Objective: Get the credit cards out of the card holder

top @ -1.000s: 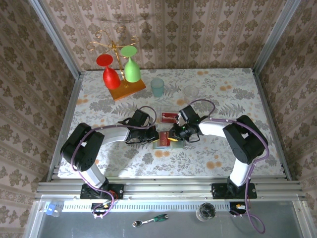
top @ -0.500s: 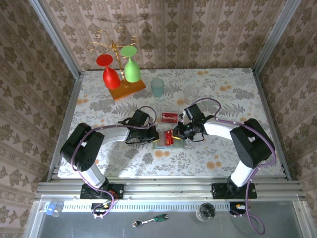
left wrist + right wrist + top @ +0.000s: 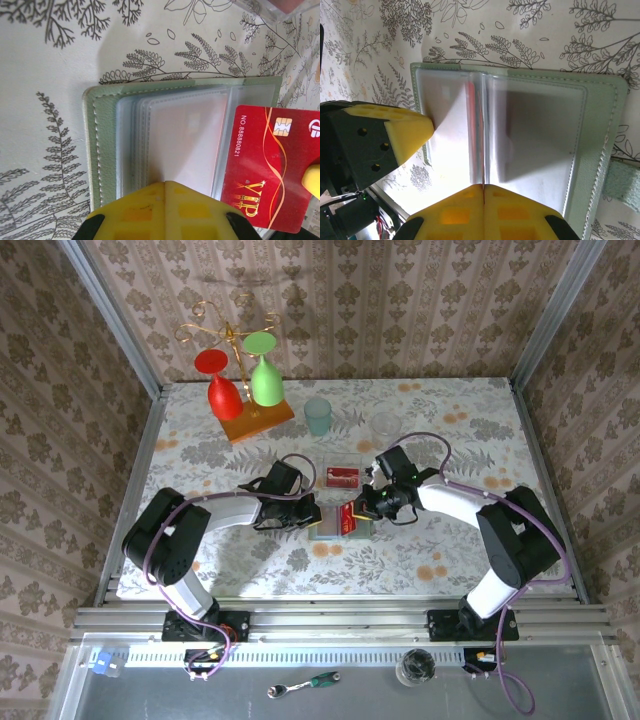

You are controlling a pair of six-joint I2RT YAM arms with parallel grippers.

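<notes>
so the right gripper (image 3: 483, 190) is clamped on the thin red plastic VIP card (image 3: 265, 165) — fully out of the pale grey-green folding card holder (image 3: 100, 145) mid-table, long axis crosswise to the right arm. the left gripper (image 3: 165, 195), fingers together, pins the holder.

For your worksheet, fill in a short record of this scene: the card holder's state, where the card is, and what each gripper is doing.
card holder: open, lying on the table
red card: fully drawn out, above the holder
left gripper: shut, tip on the holder
right gripper: shut on the red card
</notes>
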